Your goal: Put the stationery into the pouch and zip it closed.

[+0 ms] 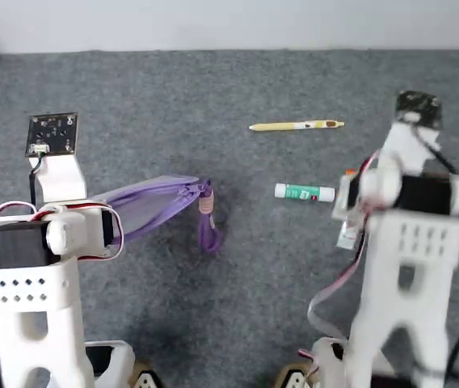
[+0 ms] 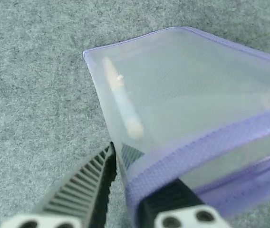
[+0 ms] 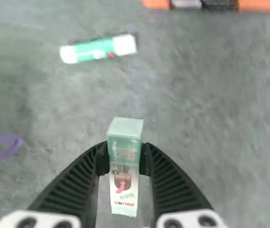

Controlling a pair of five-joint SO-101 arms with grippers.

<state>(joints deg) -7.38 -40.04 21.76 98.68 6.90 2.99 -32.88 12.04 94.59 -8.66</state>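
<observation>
Stationery lay mostly outside the purple mesh pouch (image 1: 153,202) on the grey tabletop (image 1: 213,89). We saw the left jaws, at the end of the left arm (image 1: 31,267), clamped together on the pouch's purple-trimmed edge (image 2: 192,147), one jaw on either side of the fabric. Through the mesh we made out a pale, pen-like stick (image 2: 120,102) lying inside the pouch. At the end of the pouch away from those jaws, a purple strap loop (image 1: 208,226) trailed onto the tabletop. We could not tell whether the pouch's zip was open or closed.

To the right of the pouch, well apart from it, a green-and-white glue stick (image 1: 304,192) lay on its side. A yellow pen (image 1: 296,125) lay about as far right of the pouch, but farther from the arms. The right jaws, on the right arm (image 1: 407,242), were clamped on a small translucent green case (image 3: 124,137) with a printed label. They held it right of the pouch, nearer the arms than the glue stick.
</observation>
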